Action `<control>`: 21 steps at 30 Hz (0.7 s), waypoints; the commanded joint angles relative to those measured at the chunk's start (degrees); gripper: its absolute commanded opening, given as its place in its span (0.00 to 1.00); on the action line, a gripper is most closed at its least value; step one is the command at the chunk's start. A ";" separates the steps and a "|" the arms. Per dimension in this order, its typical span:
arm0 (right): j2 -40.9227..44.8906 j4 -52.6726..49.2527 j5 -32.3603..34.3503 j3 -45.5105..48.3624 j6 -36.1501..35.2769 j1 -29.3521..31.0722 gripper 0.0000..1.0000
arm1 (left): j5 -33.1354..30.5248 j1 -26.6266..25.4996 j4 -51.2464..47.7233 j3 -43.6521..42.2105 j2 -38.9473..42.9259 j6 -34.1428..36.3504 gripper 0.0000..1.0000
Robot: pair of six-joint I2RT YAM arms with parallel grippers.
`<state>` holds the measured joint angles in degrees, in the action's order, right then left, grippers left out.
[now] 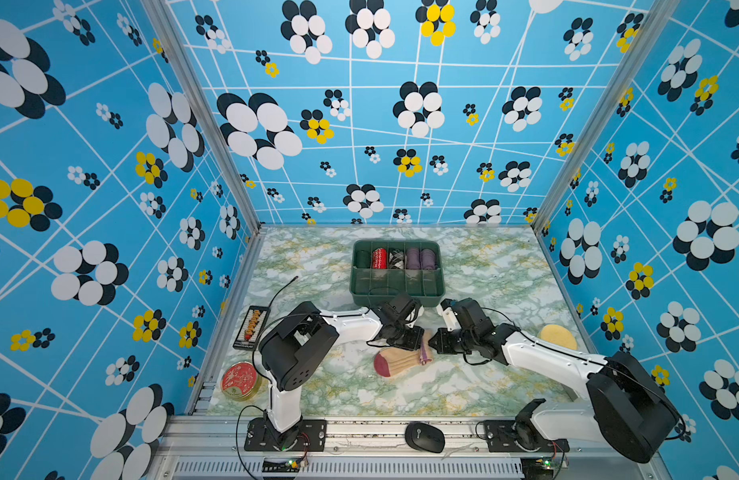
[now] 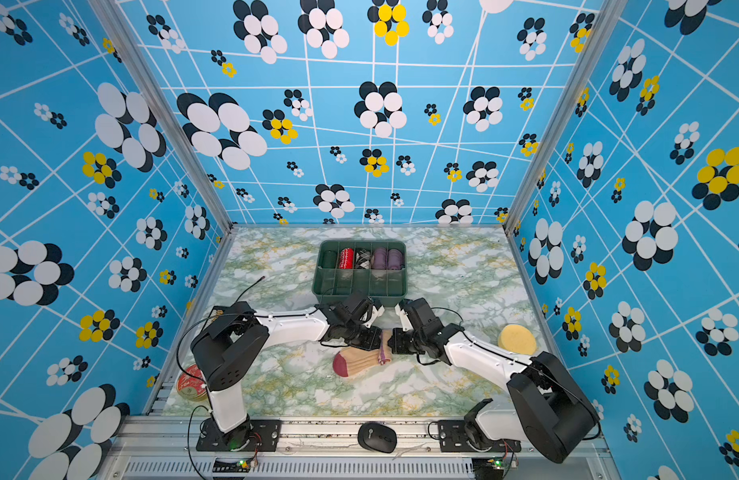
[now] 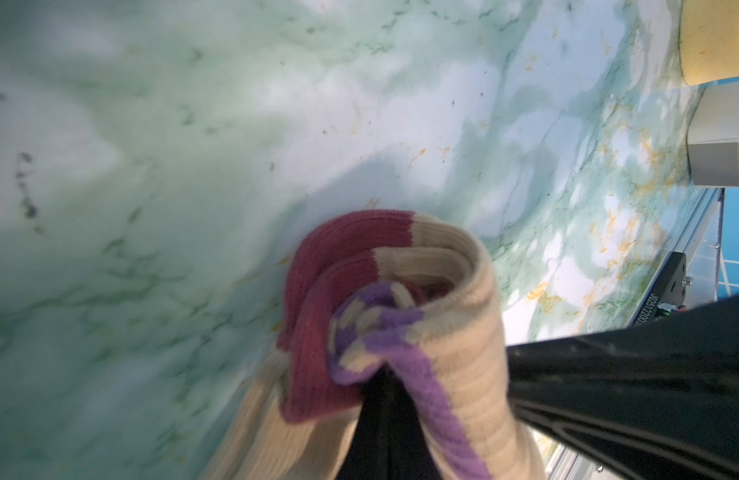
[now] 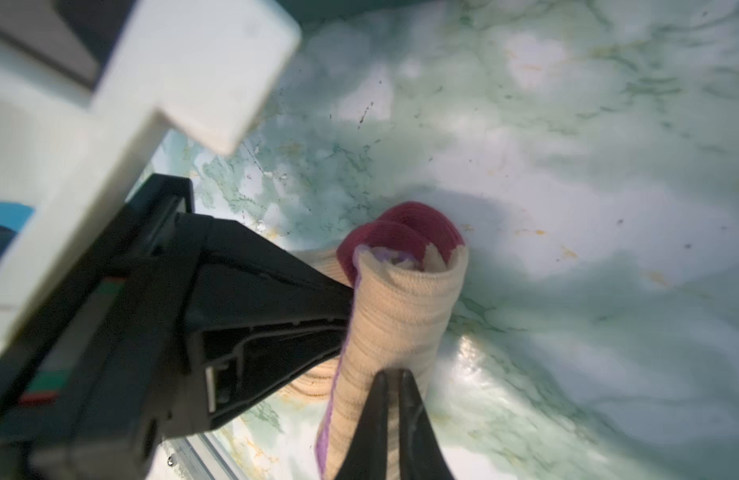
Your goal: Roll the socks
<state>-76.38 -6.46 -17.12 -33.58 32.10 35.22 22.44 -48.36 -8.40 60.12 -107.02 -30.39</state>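
Tan ribbed socks (image 1: pixel 401 360) lie on bench (image 1: pixel 342 395) near middle, maroon toe pointing left in both top views, cuff end partly rolled and raised between both tools. We see left tool (image 3: pixel 384 395) clamped tight on purple-striped cuff fold, right tool (image 4: pixel 394 376) pinched closed on tan ribbing at roll's opposite side. Tools nearly meet tip to tip, just in front of green tray (image 1: pixel 396 296).
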 commanded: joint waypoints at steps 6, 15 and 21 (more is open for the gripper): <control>-2.82 1.01 -1.07 -3.03 -0.46 2.60 0.10 | -4.71 0.48 -9.73 -1.85 2.14 2.08 0.00; -4.50 -0.04 -0.03 -4.58 -0.72 4.56 0.10 | -4.98 0.92 -9.72 -2.47 2.90 2.02 0.01; -7.20 -0.55 0.25 -6.59 -0.90 6.92 0.10 | -3.98 0.82 -8.79 -2.11 1.29 1.78 0.00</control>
<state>-81.87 -5.80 -16.99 -38.30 32.10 40.75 19.07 -47.97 -14.63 58.98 -104.44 -29.30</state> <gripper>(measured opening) 0.102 0.045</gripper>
